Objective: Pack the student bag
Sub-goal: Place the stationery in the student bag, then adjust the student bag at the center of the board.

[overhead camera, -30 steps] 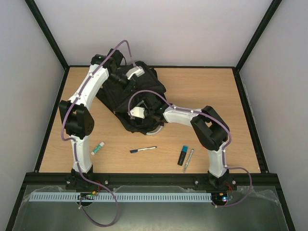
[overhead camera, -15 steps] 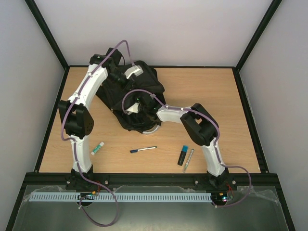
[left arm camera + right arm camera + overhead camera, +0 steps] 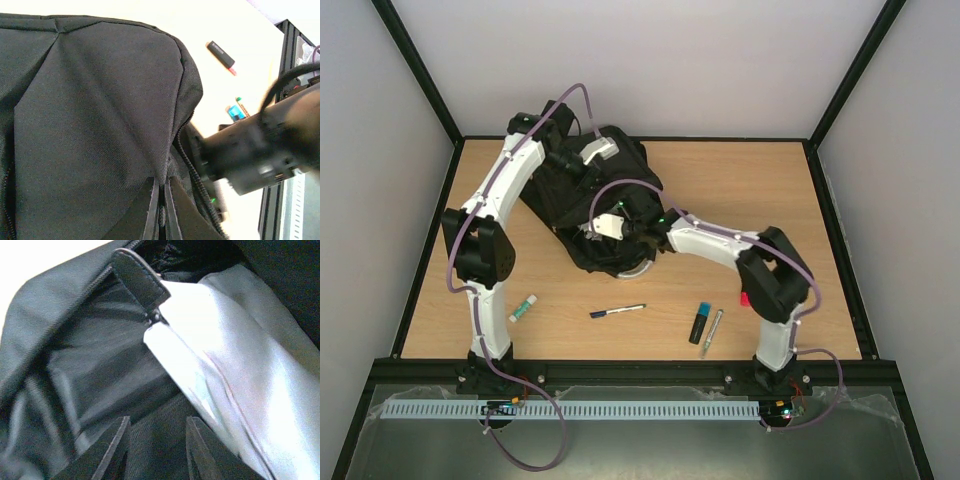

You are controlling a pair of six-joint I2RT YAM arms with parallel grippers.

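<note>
— Wooden table (image 3: pixel 750 190), black frame on its edges, pale walls close on three sides. What do we see at the left?

— Our left gripper (image 3: pixel 582 165) reaches over to the far side. Its jaws are pressed together on a fold of the student bag (image 3: pixel 620 195). This bag lies far and left of centre, close to the rear frame. A broad stretch of wood lies between it and the left edge.

— And in the middle?

— Our right gripper (image 3: pixel 157 422) is inside the bag's opening. Its fingers stand partly apart and we see nothing between them. A pale pouch (image 3: pixel 240 380) lies just beside the right finger, under a black zip tab (image 3: pixel 137 282).

— What is near the front edge?

— From the left: a small glue stick (image 3: pixel 524 308), a pen (image 3: pixel 617 311), a blue marker (image 3: pixel 700 321) and a silver pen (image 3: pixel 711 333). All four are well apart from the bag. The last two lie just beside each other.

— Where do we have room?

— Right of the bag, the bare wood runs up to the right frame. Our right arm crosses it, and a black marker with a red cap lies there too.
</note>
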